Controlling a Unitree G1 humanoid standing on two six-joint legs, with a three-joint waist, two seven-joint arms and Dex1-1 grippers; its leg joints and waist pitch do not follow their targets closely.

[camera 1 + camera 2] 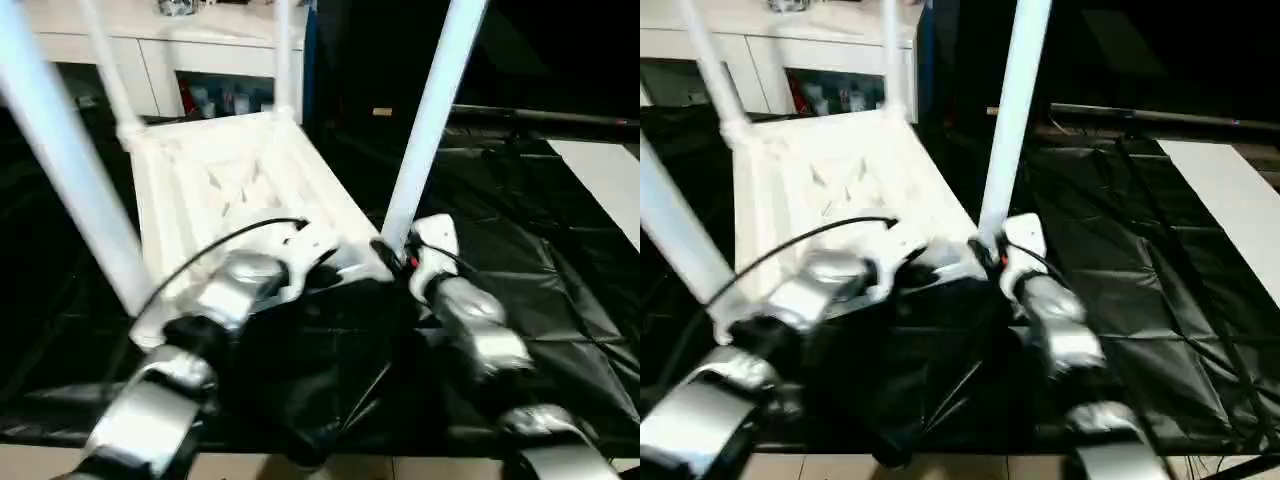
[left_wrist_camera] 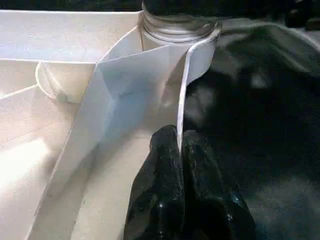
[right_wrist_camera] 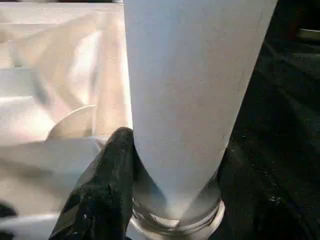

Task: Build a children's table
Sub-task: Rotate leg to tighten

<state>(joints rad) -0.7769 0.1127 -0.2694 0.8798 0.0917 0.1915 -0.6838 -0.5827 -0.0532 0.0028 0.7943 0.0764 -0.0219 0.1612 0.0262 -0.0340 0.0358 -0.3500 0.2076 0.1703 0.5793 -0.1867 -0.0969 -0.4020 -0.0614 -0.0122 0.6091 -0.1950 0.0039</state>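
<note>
The children's table top (image 1: 230,185) lies upside down on a black sheet, ribbed underside up. Three white legs stand in its corners: near left (image 1: 60,150), far left (image 1: 105,70) and far right (image 1: 283,55). A fourth leg (image 1: 430,120) stands in the near right corner socket (image 2: 180,25). My left gripper (image 2: 179,137) is shut on the thin rim of the table top beside that socket. My right gripper (image 3: 175,170) is closed round the base of the fourth leg (image 3: 190,100), one black finger (image 3: 107,185) pressed against its side.
The black sheet (image 1: 520,250) covers the floor around the table top. A white cabinet (image 1: 180,50) stands behind it. A dark bar (image 1: 540,115) runs across the back right, and a white panel (image 1: 610,180) lies at the right edge.
</note>
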